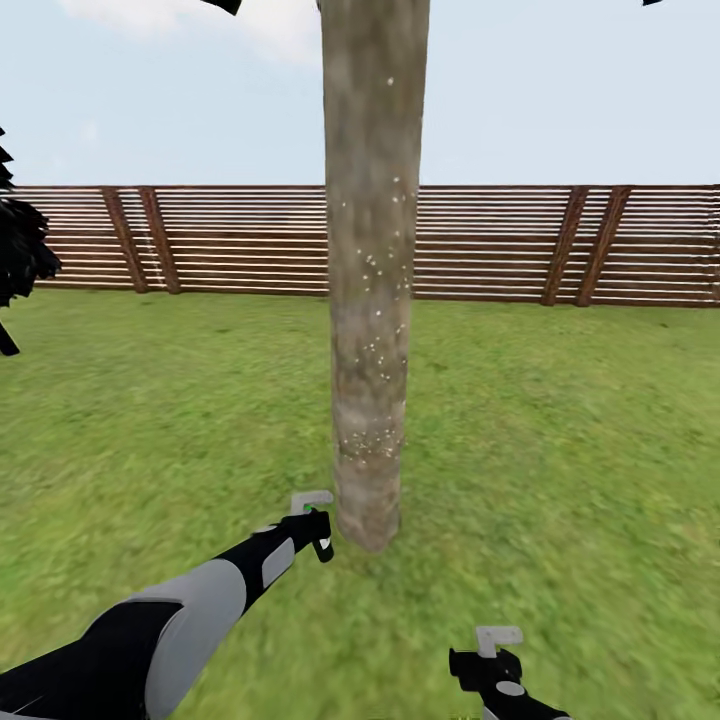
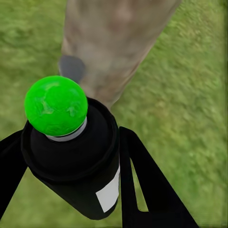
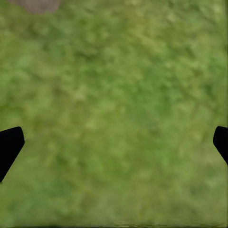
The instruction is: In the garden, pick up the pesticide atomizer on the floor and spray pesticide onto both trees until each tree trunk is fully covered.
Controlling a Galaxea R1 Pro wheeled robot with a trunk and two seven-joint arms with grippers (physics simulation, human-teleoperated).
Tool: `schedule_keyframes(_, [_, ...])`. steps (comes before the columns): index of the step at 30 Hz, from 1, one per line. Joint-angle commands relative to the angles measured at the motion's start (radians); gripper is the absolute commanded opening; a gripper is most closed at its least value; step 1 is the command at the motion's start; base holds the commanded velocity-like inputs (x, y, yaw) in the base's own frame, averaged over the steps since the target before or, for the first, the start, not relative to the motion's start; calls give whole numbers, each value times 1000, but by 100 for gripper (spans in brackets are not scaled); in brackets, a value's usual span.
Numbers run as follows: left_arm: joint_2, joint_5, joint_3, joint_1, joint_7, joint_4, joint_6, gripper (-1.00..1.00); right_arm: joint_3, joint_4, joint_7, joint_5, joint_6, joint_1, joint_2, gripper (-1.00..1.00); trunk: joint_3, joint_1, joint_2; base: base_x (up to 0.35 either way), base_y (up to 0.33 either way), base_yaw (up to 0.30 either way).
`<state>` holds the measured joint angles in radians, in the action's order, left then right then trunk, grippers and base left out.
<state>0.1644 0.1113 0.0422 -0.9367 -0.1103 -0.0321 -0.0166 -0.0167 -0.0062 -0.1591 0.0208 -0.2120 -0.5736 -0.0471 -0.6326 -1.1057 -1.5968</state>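
The near-black pesticide spray bottle with a whitish label and green ball top (image 2: 71, 152) is sitting clamped between the 2 black fingers (image 2: 147, 190) of the left claw (image 1: 312, 522), just beside the base of the thick grey-brown, white-specked tree trunk (image 1: 372, 300). The right claw (image 3: 114, 142) is hanging spread wide and empty over the green lawn (image 1: 560, 450), before a brown slatted fence (image 1: 490, 240).

No text, brand, number or sign can be read. A whitish label (image 2: 109, 193) is carried on the side of the pesticide atomizer (image 2: 76, 156), which is clamped between the fingers of the left gripper (image 2: 71, 185); the label sits close beside one finger (image 2: 147, 190), and its face is blank, with 0 legible characters.
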Motion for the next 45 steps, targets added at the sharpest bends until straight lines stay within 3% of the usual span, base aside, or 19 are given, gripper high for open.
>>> schedule_keyframes(1, [0,10,4,-1,-5,1,-2,-100,-2,2,-5,2,-3,-1,0,100,-2,0,0,0,350,-243])
schedule_keyframes(13, [0,10,4,-1,-6,1,-2,-100,-2,2,-5,2,-3,-1,0,100,-10,0,0,0,350,-74])
schedule_keyframes(45, [0,10,4,-1,-6,1,-2,-100,-2,2,-5,2,-3,1,0,100,-34,0,0,15,350,-234])
